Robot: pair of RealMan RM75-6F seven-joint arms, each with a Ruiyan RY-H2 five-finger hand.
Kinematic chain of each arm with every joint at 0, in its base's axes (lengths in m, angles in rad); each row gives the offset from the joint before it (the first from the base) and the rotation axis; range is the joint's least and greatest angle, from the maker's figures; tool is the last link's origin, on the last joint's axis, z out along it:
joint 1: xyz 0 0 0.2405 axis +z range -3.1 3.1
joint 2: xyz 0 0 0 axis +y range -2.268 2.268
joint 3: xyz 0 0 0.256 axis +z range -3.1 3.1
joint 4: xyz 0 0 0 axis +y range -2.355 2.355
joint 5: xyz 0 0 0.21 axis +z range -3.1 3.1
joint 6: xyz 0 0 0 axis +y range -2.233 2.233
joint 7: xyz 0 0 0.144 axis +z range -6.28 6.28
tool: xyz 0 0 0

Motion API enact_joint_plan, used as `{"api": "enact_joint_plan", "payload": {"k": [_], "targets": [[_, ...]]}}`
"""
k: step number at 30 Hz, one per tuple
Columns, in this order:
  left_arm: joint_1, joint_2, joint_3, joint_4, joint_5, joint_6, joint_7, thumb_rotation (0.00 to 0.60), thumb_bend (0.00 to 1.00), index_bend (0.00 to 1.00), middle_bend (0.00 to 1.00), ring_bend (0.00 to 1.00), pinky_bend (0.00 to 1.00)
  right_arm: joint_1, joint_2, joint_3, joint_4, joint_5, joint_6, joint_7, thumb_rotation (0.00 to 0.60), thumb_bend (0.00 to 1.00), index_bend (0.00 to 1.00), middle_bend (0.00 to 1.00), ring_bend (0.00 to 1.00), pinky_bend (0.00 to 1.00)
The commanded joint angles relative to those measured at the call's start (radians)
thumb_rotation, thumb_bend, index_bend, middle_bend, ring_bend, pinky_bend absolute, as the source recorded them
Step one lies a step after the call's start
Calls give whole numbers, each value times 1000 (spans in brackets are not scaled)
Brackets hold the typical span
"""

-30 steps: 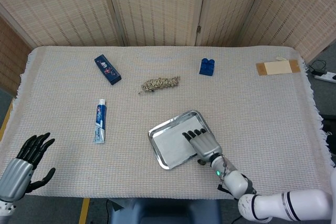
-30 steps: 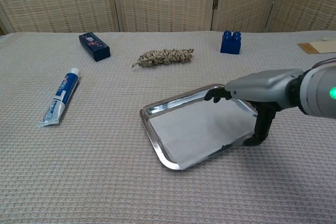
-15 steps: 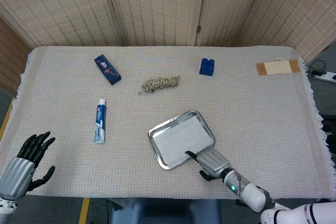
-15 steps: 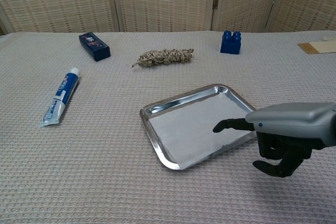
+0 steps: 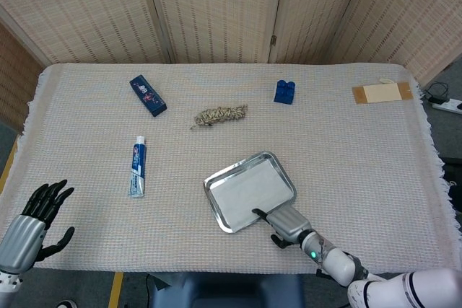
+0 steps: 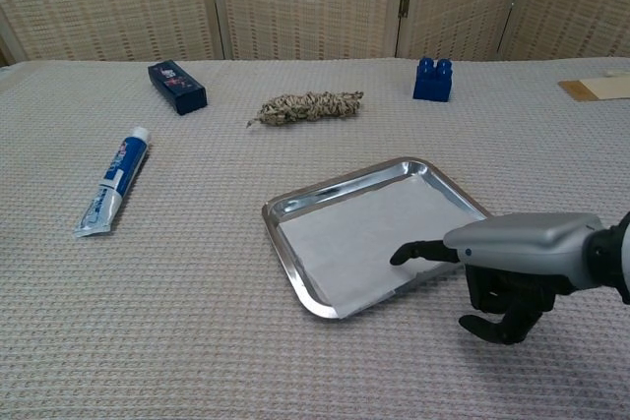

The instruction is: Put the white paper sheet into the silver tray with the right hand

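Pulled back toward the table's near edge, the right hand (image 6: 517,261) had left the silver tray (image 5: 214,179) it was reaching into a second earlier and sat just off the tray's near right corner. One finger stretched out over the tray's near rim, the rest curled underneath with nothing in them. The white paper sheet (image 6: 369,241) lay inside the tray, filling most of its floor, with its near edge up over the rim and the outstretched finger touching it.

At the near left corner of the table, the left hand (image 5: 32,222) hovered with fingers spread and empty, barely shifted from before.

Farther back on the left, a toothpaste tube (image 6: 114,180) lay lengthwise, cap pointing to the far edge. Beyond the tray, near the middle, sat a coil of rope (image 5: 221,115). A dark blue box (image 5: 148,96) lay toward the far left, a blue toy brick (image 6: 433,80) toward the far right, and a piece of cardboard (image 5: 382,93) rested at the far right corner of the woven cloth (image 5: 361,156) covering the table.
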Motion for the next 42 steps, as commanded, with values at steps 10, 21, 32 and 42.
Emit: {"api": "enact_joint_plan", "payload": {"k": [10,21,32,42], "targets": [[1,-6,-5,8,1,11,-7,600,470,0,0,0,0,47,-68,-7,46,80,37,-33,600,580,0,1000,1000,996],[2,-3,-1,6,9,14,-6,600,470,0,0,0,0,25,-21,-14,-5,-3,67,32,600,581,0,1000,1000,996],[2,-7,1,4,12,10,17,600,470,0,0,0,0,-247,73,-83,-14,-535,432,217,600,580,0,176,294,249],[6,-13,0,1,12,12,43,600,470,0,0,0,0,-510,52,-149,154,-667,743,134,600,523,0,0,0,0]]}}
